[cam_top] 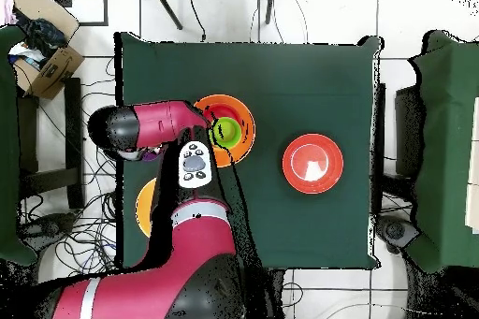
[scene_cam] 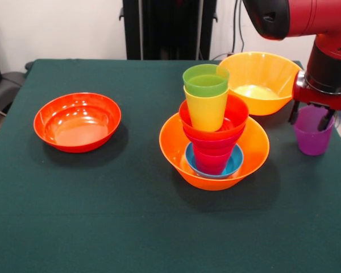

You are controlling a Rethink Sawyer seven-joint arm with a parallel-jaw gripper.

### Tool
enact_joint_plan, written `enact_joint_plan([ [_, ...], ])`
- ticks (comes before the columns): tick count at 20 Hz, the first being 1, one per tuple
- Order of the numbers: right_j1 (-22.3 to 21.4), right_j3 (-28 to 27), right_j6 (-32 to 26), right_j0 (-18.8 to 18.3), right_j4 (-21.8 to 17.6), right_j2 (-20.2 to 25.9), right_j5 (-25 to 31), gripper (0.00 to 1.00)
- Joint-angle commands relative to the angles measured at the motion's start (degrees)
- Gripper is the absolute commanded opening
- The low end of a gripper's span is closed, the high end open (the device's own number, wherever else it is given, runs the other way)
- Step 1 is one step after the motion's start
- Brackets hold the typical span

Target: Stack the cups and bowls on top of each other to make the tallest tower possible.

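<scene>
Inside the large orange bowl (scene_cam: 176, 152) stands the tower (scene_cam: 211, 122), green cup (scene_cam: 206, 80) topmost; gripper (scene_cam: 312, 118) fingers straddle the purple cup (scene_cam: 311, 138) rim, not closed.

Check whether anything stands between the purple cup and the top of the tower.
Nothing visible does. The claw is at the purple cup, which stands apart from the tower; the cloth between is bare. The green cup on top sits open.

Honestly can't read any text, brand, number or sign anywhere in either view. The cups, bowls and green surface (scene_cam: 102, 216) are all plain, and the cardboard box (cam_top: 47, 67) off to the side shows nothing legible either.
</scene>
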Motion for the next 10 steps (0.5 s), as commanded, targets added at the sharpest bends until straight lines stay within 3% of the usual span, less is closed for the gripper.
enact_joint_plan([
  [1,1.7,0.46,-6.71,-0.5,-3.98,3.61,6.05,1.0],
  [10,2.36,-1.34,-6.71,-0.7,-3.66,4.15,6.78,1.0],
])
